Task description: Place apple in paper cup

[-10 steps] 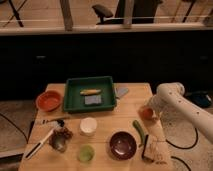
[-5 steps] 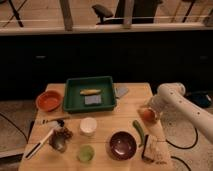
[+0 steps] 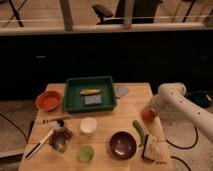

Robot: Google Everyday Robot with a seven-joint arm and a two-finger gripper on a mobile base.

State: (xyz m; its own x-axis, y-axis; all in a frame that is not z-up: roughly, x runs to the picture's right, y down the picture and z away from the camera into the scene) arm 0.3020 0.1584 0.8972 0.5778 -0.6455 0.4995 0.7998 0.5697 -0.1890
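— While the near edge of the tabletop (image 3: 129, 107) lies quiet, has anything shifted over on the right?

— Hardly. The pincer (image 3: 149, 111) is down at the apple (image 3: 147, 116), just as it was a second ago. The apple lies in the same spot near the right edge, well apart from the paper cup (image 3: 88, 126). The pincer is still partly open and closing, but I cannot tell whether it has hold of the fruit.

— What does that mean for the task?

— I judge the grasp is only now being made. The lift and the carry leftward to the cup are yet to come.

— Count for me, nearest first.

— Two cups: one light green cup (image 3: 86, 153) at the front and the one white paper cup behind it. Two bowls: a dark bowl (image 3: 122, 145) in front and an orange-red bowl (image 3: 48, 100) farther back on the left. One cucumber (image 3: 138, 131) lies just beside the dark bowl. One apple. Farthest off is one green tray (image 3: 74, 95), holding what may be a corn cob (image 3: 90, 91), though it is too dim to be sure.
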